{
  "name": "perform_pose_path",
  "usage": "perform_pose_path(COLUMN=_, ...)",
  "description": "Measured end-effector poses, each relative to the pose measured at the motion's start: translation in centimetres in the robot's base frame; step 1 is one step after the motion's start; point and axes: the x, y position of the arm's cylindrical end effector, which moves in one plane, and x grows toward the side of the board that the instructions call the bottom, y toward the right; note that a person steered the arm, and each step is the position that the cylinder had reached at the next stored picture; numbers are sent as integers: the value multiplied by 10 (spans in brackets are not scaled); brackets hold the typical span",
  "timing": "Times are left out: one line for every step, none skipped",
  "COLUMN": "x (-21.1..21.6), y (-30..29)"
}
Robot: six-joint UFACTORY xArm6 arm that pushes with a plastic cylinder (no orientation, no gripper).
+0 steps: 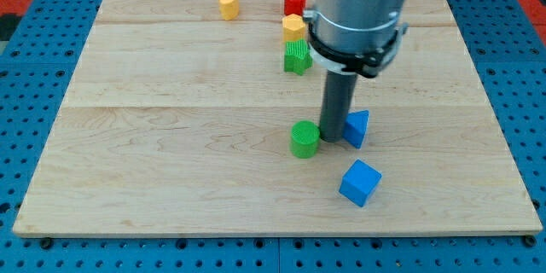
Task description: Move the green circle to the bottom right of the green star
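Note:
The green circle [304,139] sits near the middle of the wooden board [171,136]. The green star [297,57] lies above it, toward the view's top, partly hidden by the arm. My tip [331,139] rests on the board just to the right of the green circle, touching or nearly touching it, and between it and a blue triangle [357,128].
A blue cube [360,182] lies below and right of my tip. A yellow block [294,27] and a red block [295,2] stand in a line above the green star. A yellow heart-like block [227,4] sits near the top edge.

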Motion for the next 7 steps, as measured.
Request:
perform_pose_path(x=-8, y=-11)
perform_pose_path(x=12, y=-3)
perform_pose_path(x=46, y=-3)
perform_pose_path(x=54, y=-32)
perform_pose_path(x=34, y=-35)
perform_pose_path(x=3, y=-35)
perform_pose_path(x=-11, y=-35)
